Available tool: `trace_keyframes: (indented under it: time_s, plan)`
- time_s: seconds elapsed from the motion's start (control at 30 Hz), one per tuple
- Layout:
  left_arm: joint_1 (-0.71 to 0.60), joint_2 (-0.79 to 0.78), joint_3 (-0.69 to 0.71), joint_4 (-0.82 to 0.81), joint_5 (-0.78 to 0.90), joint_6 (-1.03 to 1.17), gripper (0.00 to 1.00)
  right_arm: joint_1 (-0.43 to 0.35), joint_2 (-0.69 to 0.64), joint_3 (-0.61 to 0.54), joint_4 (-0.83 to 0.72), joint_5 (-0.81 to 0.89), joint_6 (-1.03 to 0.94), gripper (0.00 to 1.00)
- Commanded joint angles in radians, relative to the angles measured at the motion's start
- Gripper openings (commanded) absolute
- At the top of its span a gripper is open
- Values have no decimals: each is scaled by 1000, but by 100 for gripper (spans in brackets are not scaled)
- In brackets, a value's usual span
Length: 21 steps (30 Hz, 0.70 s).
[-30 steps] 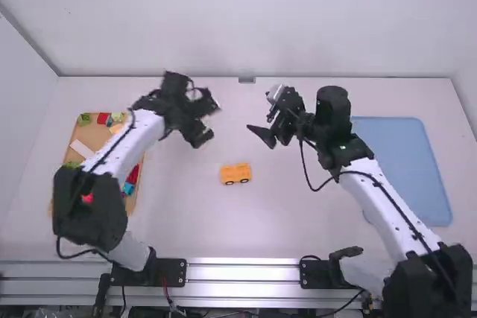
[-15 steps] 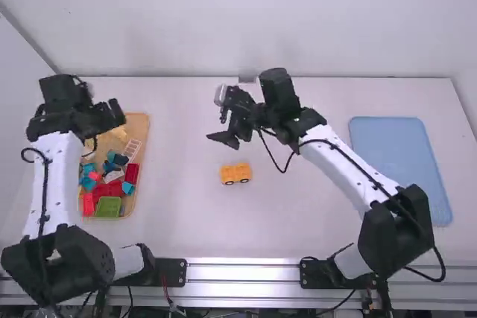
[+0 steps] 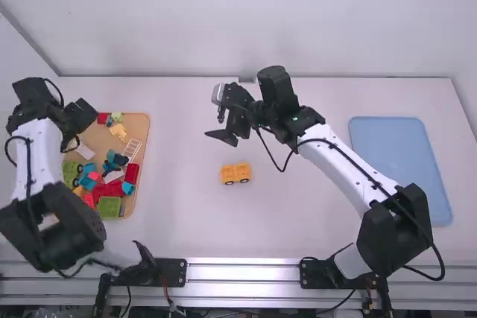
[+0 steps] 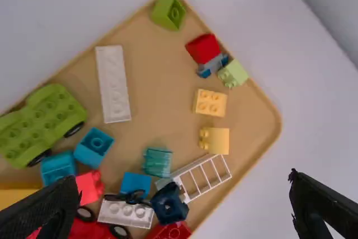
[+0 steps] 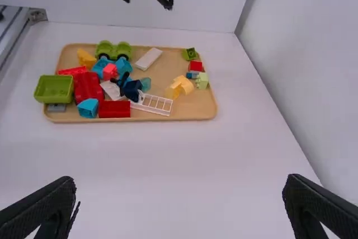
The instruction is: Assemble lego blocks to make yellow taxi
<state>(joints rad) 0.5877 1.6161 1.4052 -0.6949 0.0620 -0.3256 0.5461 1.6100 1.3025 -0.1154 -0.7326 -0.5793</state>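
My left gripper is over the left edge of the tray, open and holding nothing. The same gripper in its wrist view has the tray's blocks below, among them a light yellow brick and a second yellow piece beside it. An orange-yellow car with black wheels rests upright near the table's middle. Beyond it, my right gripper hangs with nothing gripped; its spread fingers leave this gripper open above bare table.
The wooden tray at left also bears a green wheeled base, a white plate, a white ladder and several red and blue pieces. A blue mat lies at right. Walls stand behind and at left.
My left arm has swung left from the table's middle to the tray's far left side, uncovering the tray. The right gripper came left, then stayed nearly still. The car has kept its place.
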Motion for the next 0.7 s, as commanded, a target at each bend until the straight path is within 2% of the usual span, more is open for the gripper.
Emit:
trace_keyframes:
  time_s: [0.0, 0.03, 0.17, 0.3, 0.33, 0.4, 0.5, 0.53, 0.67]
  plan:
    - [-28, 114, 151, -63, 16, 54, 99, -3, 13, 27, 3, 6, -1, 99]
    - [-37, 196, 252, -127, 20, 83, 99, -3, 13, 27, 3, 18, -1, 99]
    - [-43, 381, 479, -280, -24, 92, 99, -3, 13, 27, 3, 55, -1, 98]
    - [-49, 518, 604, -329, -74, 135, 98, -3, 13, 27, 11, 73, 38, 99]
    - [-48, 539, 618, -327, -71, 164, 96, -3, 13, 27, 14, 78, 42, 99]
    - [-53, 607, 645, -314, -32, 319, 83, -3, 13, 27, 18, 88, 55, 99]
    - [-53, 652, 650, -291, -18, 436, 77, -3, 13, 27, 19, 86, 59, 99]
    - [-53, 684, 650, -268, -31, 507, 72, -2, 13, 27, 18, 87, 59, 98]
    - [-53, 747, 649, -220, 11, 775, 75, -4, 13, 27, 15, 87, 59, 99]
